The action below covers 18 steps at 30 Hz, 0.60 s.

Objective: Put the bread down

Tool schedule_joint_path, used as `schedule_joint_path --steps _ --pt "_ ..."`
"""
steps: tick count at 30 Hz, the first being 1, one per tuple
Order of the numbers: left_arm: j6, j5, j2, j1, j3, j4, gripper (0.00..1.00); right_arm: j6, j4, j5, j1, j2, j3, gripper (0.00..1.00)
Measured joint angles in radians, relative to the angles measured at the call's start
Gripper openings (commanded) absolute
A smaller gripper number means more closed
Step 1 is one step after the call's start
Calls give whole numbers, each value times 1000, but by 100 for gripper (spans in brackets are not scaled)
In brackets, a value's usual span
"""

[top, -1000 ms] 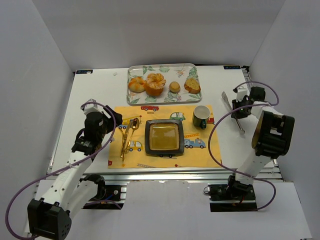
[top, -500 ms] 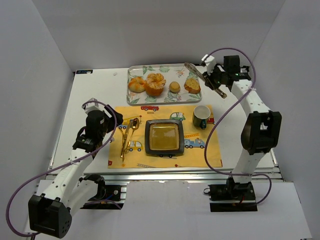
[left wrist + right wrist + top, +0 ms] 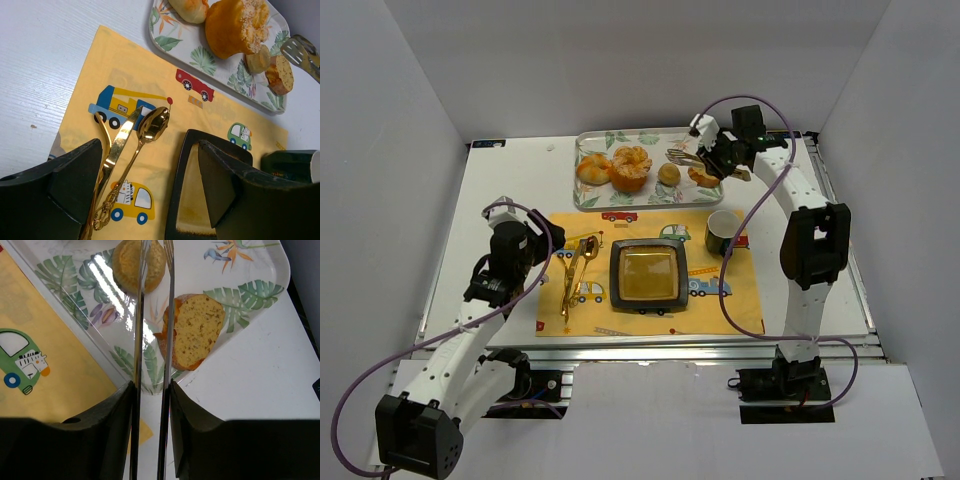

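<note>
Bread slice [image 3: 192, 330] lies by tongs [image 3: 139, 340]; right gripper [image 3: 150, 385] (clasping them) reaches over tray [image 3: 200, 265].

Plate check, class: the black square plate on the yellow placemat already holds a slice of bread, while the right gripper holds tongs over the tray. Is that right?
Not quite. The top external view shows the plate empty; the slice of bread lies on the tray. The rest stands: the right gripper holds tongs over it.
</note>
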Motion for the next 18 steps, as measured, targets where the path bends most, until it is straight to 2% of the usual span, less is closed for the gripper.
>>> schedule_joint_path --steps 8,18 --pt "0 0 -6 0 0 0 86 32 -4 -8 -1 0 2 41" --pt "0 -1 -8 0 0 -4 86 335 -20 29 0 88 133 51"
